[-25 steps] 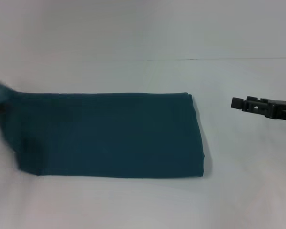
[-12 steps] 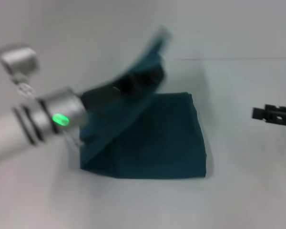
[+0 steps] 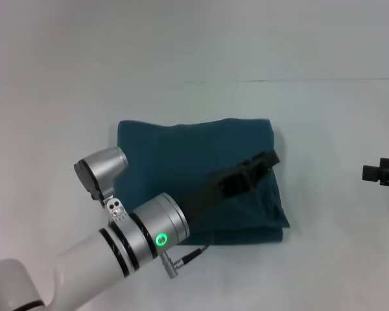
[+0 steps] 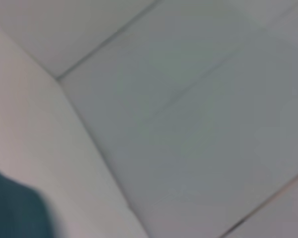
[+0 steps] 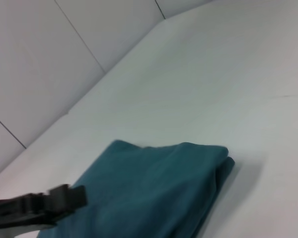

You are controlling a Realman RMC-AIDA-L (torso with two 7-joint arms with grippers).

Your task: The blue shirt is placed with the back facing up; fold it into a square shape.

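The blue shirt (image 3: pixel 181 155) lies on the white table, folded over into a roughly square stack; it also shows in the right wrist view (image 5: pixel 154 193), and a corner of it in the left wrist view (image 4: pixel 10 210). My left arm reaches across the shirt from the front left, and its black left gripper (image 3: pixel 262 163) hovers above the shirt's top layer near the right edge. My right gripper (image 3: pixel 381 173) hovers off to the right of the shirt, apart from it and holding nothing. A black gripper part (image 5: pixel 39 206) shows at the right wrist view's edge.
The white table (image 3: pixel 324 259) extends on all sides of the shirt. A pale wall (image 3: pixel 194 39) stands behind the table's far edge. My left arm's silver wrist with a green light (image 3: pixel 161 240) hangs over the shirt's front left part.
My left gripper has carried the shirt's left end up and over to the right, halving the long rectangle. My right gripper has drawn back to the right.
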